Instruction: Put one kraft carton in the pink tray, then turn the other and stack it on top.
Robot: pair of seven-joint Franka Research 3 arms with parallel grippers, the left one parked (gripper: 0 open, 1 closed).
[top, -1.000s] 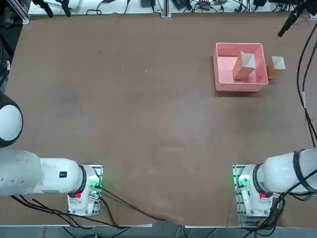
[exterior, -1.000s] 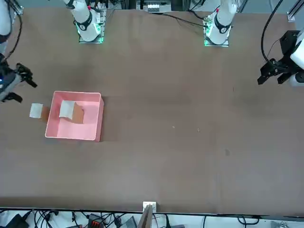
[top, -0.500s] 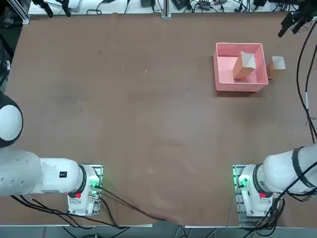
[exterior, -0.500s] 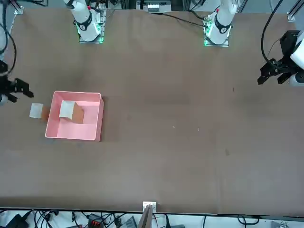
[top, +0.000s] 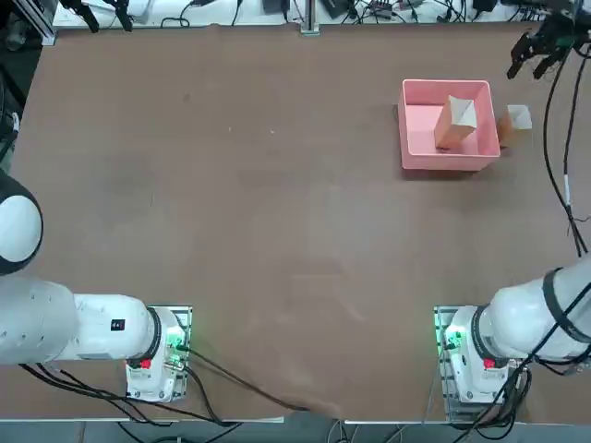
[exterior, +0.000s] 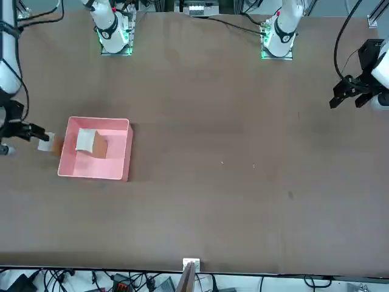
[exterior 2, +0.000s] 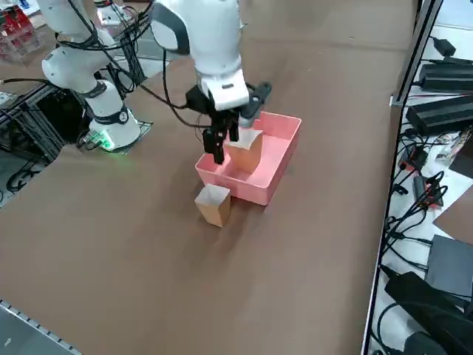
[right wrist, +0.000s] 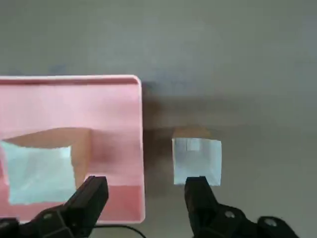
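Tray (top: 420,111) of pink colour comes first when I look from the left in the top view. It lies flat on the table (top: 277,231), in the far right part, its walls running almost parallel to the table edges. As it is almost square, I cannot name a clear long axis for it.

Inside it, around the middle, I see the first kraft carton (top: 445,127). Its white face points up, and its brown sides go down towards the tray floor. Its long axis seems to me upright, but I cannot tell this with certainty. The edges of its white face are a little slanted against the tray walls.

Just to the right, outside the tray, is the second kraft carton (top: 509,132), on the table near the right wall, with a narrow space between them. It also has the white face up; which side is its longest, I cannot tell.

Furthest to the right, my right gripper (top: 524,74) is in the air, beyond the second carton in the top view. From the wrist view I can say that its two fingers (right wrist: 96,191) are spread widely apart.
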